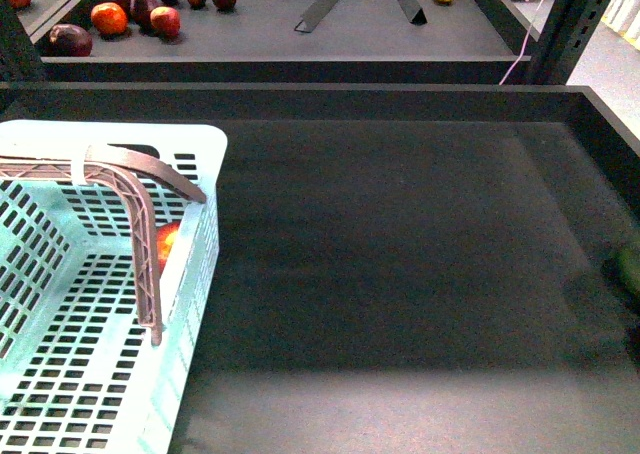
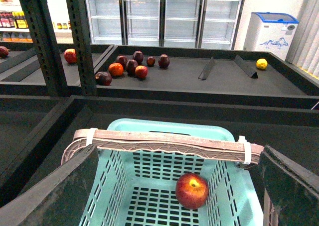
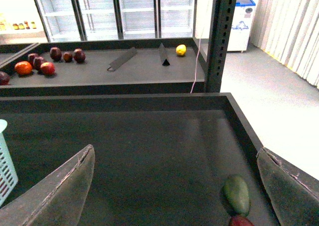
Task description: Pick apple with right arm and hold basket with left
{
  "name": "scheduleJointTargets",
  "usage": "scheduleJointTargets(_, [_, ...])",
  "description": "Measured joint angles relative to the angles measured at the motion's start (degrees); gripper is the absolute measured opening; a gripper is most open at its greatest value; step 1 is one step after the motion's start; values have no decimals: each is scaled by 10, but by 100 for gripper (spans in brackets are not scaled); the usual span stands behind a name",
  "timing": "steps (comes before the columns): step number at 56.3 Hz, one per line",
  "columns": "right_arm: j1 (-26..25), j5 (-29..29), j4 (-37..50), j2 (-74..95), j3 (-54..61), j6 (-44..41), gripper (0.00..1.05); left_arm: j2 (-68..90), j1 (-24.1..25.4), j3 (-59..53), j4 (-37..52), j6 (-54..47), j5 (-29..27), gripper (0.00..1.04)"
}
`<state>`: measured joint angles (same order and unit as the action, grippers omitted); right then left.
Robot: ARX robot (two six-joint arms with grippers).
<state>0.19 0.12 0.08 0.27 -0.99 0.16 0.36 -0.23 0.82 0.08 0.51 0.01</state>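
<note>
1. Dark shelf tray (image 1: 400,274) under bright shop light.
2. Mint basket (image 1: 190,274) at near left, long axis running away from camera.
3. Apple (image 2: 192,190) inside on slotted floor, stem dimple upward.
4. Left gripper (image 2: 164,186) spread, above basket.
5. Right gripper (image 3: 174,186) spread, holding nothing.

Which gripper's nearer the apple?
Left. The left gripper sits over the basket holding the apple; the right gripper is off over the bare tray.

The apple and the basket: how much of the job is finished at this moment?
Done: the apple lies on the floor of the basket. In hand: nothing; the left claw is open above the basket. The right claw is open and empty above the dark tray. Nothing obvious remains.
</note>
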Motion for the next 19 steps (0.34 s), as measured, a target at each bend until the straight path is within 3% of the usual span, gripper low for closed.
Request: scheduleJointTargets(19, [0,0,0,0,0,0,96,0,0,0,0,0,0,98])
